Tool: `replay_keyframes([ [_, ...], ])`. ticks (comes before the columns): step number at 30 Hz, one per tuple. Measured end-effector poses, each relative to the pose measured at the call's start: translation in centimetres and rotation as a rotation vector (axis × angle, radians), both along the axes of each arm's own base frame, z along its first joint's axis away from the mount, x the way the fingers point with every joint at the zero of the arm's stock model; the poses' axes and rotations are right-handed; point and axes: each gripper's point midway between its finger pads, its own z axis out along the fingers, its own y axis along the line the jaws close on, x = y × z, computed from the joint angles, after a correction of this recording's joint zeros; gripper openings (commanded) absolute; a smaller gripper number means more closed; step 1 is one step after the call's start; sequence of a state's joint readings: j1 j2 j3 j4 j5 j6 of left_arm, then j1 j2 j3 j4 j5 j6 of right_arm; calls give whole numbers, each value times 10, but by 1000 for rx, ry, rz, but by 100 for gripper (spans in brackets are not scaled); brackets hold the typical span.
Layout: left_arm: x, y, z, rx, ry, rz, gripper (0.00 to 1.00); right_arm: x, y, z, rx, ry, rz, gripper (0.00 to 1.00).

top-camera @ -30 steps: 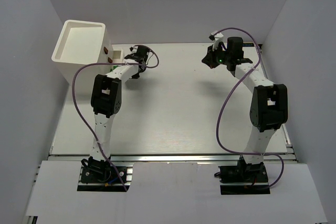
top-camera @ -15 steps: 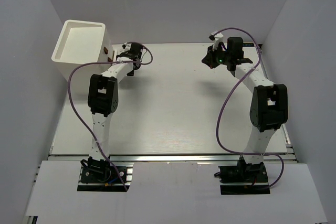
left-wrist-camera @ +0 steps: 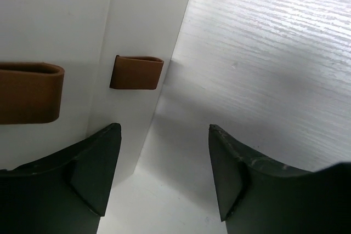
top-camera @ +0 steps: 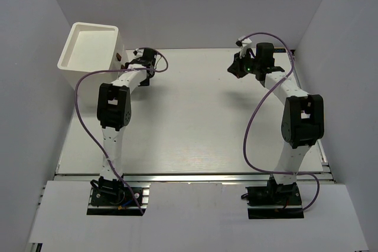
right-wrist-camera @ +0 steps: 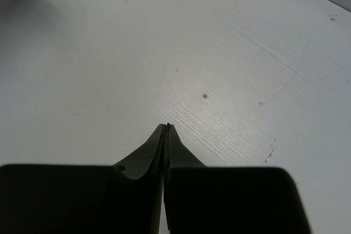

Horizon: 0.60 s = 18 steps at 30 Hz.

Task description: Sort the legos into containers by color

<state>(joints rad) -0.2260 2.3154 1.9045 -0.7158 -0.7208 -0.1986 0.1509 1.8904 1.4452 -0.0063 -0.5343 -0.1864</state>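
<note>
No legos show in any view. The containers appear as a tall white bin (top-camera: pixel 88 51) at the table's far left corner. In the left wrist view their white walls (left-wrist-camera: pixel 148 20) carry two brown tabs (left-wrist-camera: pixel 136 73). My left gripper (top-camera: pixel 139 58) hangs right beside the bin's right wall. It (left-wrist-camera: pixel 164 127) is open, with nothing between its fingers and a smooth white surface beneath them. My right gripper (top-camera: pixel 236 68) is at the far right of the table. It (right-wrist-camera: pixel 166 126) is shut on nothing, well above the bare tabletop.
The white table (top-camera: pixel 195 122) runs between grey side walls and a back wall. Purple cables (top-camera: pixel 80 95) loop off both arms. A small brown speck (right-wrist-camera: pixel 205 95) lies ahead of the right gripper.
My left gripper has swung left toward the tall bin and its jaws have spread wider. The low tray that showed beside the bin is now out of sight. The right arm has barely moved.
</note>
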Motion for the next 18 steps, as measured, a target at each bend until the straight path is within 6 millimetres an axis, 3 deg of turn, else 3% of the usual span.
replay_keyframes([
  [3,0,-1,0,-8,3,-7,52,-1,0,-2,-3,5,2,0],
  [4,1,-3,-1,-23,7,-19,33,-2,0,-3,-5,7,4,0],
  [5,2,-7,-2,-44,6,-29,21,-3,0,-3,-8,8,9,16],
  [6,3,-11,-1,-68,9,-48,13,-4,0,-5,-10,14,15,38],
  [7,4,-17,-1,-97,14,-73,7,-7,0,-6,-13,22,23,60],
  [8,5,-25,0,-138,14,-105,6,-9,1,-9,-19,29,36,89],
  [9,7,-34,3,-179,5,-140,7,-13,2,-10,-25,34,55,89],
  [11,5,-54,13,-271,-13,-219,35,-19,3,-12,-39,49,88,89],
  [14,-8,-88,42,-443,-86,-362,87,-23,3,-6,-41,79,96,89],
  [16,-26,-111,72,-568,-142,-467,98,-19,0,2,-48,88,61,89],
  [18,-39,-131,106,-668,-219,-555,98,-14,-5,8,-57,96,16,89],
])
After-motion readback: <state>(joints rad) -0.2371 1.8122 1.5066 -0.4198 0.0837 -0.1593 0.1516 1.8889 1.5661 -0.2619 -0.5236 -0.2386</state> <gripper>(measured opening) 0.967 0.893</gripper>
